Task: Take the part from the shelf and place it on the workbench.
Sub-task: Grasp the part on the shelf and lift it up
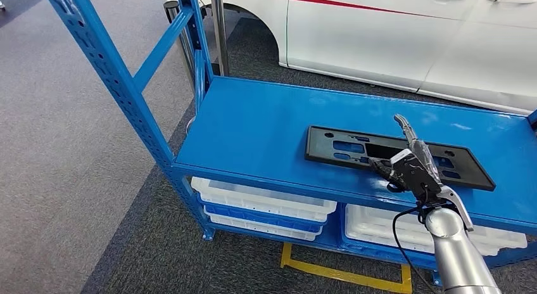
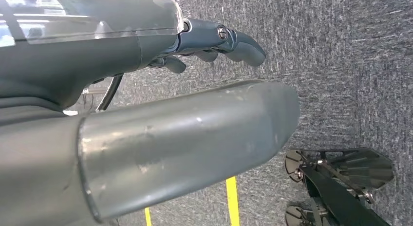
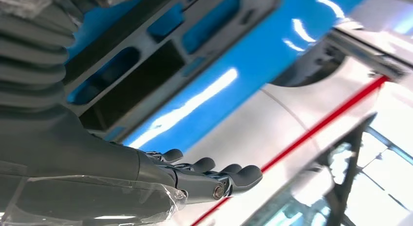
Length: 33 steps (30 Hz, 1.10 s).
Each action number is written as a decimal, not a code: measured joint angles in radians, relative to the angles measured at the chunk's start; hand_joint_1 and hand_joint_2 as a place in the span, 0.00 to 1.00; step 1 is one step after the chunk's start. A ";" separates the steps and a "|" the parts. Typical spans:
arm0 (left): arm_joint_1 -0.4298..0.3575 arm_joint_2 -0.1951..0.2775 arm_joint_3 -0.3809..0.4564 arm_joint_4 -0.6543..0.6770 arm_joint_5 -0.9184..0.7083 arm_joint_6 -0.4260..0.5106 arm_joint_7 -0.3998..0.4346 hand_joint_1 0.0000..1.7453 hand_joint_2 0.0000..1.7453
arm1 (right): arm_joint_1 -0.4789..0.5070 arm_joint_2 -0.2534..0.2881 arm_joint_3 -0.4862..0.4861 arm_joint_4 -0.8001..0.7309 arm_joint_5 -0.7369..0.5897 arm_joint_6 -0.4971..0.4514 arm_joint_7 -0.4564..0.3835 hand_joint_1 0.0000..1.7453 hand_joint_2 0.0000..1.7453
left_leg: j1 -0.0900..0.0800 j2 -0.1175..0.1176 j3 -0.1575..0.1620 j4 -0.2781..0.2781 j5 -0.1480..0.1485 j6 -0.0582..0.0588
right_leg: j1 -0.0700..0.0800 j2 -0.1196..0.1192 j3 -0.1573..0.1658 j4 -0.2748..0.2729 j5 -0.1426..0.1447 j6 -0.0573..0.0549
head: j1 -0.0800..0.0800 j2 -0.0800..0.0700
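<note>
Two hands are visible. Right hand (image 1: 415,169): it sits above the black part (image 1: 354,148), over the right-of-centre stretch of that flat plate, with one finger pointing forward across it and the thumb side toward the near edge; its fingers (image 3: 229,175) lie spread and slightly curled with nothing between them, so the hand is released, and whether it touches the plate cannot be told. Its silver forearm (image 1: 456,256) enters from below, with a thin black cable looping beside the wrist. Part: a long black rectangular frame with several cut-outs, lying flat on the top surface of the blue shelf (image 1: 253,126), toward its front right, its long side roughly along the front edge; the right wrist view shows the same plate (image 3: 146,60) flat against the glossy blue surface. Left hand (image 2: 214,41): seen from its wrist camera hanging over grey carpet (image 2: 341,65), thick thumb in the foreground, darker fingers gently bent and holding nothing. Below the top surface, white bins (image 1: 259,202) sit on the lower level of the shelf, some stacked on blue trays. Yellow floor tape (image 1: 345,275) runs along the carpet in front of the shelf. Behind the shelf stands a white car (image 1: 392,34) with a red stripe along its side.
</note>
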State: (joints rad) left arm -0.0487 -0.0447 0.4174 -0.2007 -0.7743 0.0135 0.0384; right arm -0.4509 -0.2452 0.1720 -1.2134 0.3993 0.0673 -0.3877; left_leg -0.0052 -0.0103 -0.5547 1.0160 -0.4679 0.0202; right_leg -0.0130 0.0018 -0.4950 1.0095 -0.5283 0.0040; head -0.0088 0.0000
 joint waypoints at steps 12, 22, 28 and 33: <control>-0.001 0.007 0.025 0.000 0.000 -0.014 0.001 0.00 0.00 | 0.011 0.014 0.000 -0.108 -0.038 0.021 -0.001 0.00 1.00 | 0.000 0.000 0.000 0.001 0.000 0.000 | -0.001 0.000 0.001 0.000 0.000 0.000 | 0.000 0.000; -0.002 0.011 0.046 0.000 -0.016 -0.014 0.005 0.00 0.00 | 0.013 0.006 0.008 -0.096 0.151 -0.030 0.057 0.00 1.00 | 0.000 0.000 0.000 0.000 0.000 0.000 | 0.000 0.000 0.000 0.000 0.000 0.000 | 0.000 0.000; -0.003 0.012 0.058 0.000 -0.023 -0.015 0.007 0.00 0.00 | 0.005 -0.021 0.037 -0.065 0.188 -0.013 0.070 0.00 1.00 | 0.000 0.000 0.000 0.000 0.000 0.000 | 0.000 0.000 0.001 0.000 0.000 0.000 | 0.000 0.000; -0.004 0.012 0.066 0.000 -0.025 -0.015 0.007 0.00 0.00 | -0.001 -0.033 0.055 -0.046 0.189 -0.012 0.071 0.00 1.00 | 0.000 0.000 0.000 0.000 0.000 0.000 | 0.000 0.000 0.001 0.000 0.000 0.000 | 0.000 0.000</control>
State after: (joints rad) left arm -0.0524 -0.0328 0.4836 -0.2007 -0.7988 -0.0011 0.0454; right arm -0.4516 -0.2785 0.2270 -1.2598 0.5879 0.0551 -0.3170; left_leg -0.0055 -0.0102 -0.5547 1.0165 -0.4678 0.0203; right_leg -0.0135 0.0017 -0.4945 1.0094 -0.5282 0.0042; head -0.0088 0.0000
